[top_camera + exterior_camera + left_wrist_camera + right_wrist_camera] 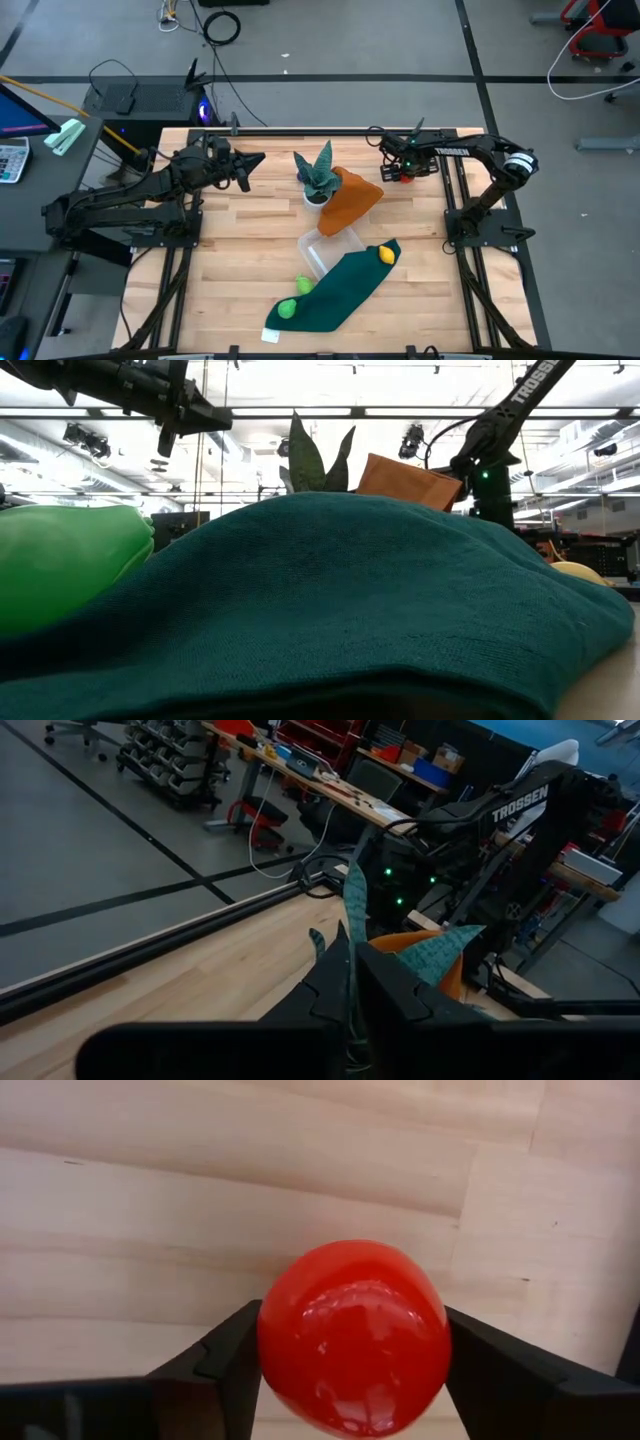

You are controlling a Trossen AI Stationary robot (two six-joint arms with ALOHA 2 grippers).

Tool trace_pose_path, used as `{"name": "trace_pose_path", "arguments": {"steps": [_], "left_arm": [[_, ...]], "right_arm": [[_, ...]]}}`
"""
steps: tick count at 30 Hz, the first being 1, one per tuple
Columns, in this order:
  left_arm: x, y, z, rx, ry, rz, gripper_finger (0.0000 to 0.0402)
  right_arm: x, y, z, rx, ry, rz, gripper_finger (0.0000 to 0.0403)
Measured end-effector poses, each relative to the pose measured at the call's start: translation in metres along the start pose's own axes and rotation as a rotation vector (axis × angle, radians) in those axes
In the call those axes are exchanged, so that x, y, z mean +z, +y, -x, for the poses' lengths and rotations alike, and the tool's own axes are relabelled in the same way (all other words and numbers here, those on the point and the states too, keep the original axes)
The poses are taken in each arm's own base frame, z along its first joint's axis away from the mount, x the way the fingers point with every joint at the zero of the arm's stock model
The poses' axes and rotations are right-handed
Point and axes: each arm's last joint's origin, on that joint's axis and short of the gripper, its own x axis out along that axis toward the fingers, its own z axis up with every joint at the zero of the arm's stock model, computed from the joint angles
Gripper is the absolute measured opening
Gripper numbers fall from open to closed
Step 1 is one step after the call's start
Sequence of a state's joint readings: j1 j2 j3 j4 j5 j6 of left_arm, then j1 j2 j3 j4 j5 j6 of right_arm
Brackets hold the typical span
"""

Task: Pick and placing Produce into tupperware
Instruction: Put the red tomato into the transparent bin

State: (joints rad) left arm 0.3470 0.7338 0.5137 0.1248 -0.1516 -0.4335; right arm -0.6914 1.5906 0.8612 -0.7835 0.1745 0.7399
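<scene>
left gripper at 10 o'clock, fingers together, idle | tupperware centre, looks empty | two green pieces at 7 o'clock, yellow piece on the green cloth, unplaced | right gripper at 2 o'clock clamped on red ball, delivery pending

"TROSSEN" is printed in white on the right arm.
</scene>
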Motion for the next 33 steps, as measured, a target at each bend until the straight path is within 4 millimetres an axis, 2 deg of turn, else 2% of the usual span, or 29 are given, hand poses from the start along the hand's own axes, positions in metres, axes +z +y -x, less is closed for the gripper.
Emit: {"name": "trace_pose_path", "arguments": {"steps": [8, 18, 25, 33], "left_arm": [[0.000, 0.000, 0.000, 0.001, 0.003, -0.001, 0.0019], [0.000, 0.000, 0.000, 0.001, 0.003, -0.002, 0.0028], [0.000, 0.000, 0.000, 0.002, 0.003, -0.003, 0.0018], [0.000, 0.000, 0.000, 0.002, 0.003, -0.002, 0.0028]], "right_arm": [[0.000, -0.005, 0.020, 0.053, -0.064, -0.014, 0.0222], [-0.008, -0.018, 0.061, 0.199, -0.181, -0.038, 0.0221], [-0.025, -0.025, 0.095, 0.346, -0.260, -0.030, 0.0221], [-0.053, -0.028, 0.126, 0.520, -0.313, 0.007, 0.0221]]}}
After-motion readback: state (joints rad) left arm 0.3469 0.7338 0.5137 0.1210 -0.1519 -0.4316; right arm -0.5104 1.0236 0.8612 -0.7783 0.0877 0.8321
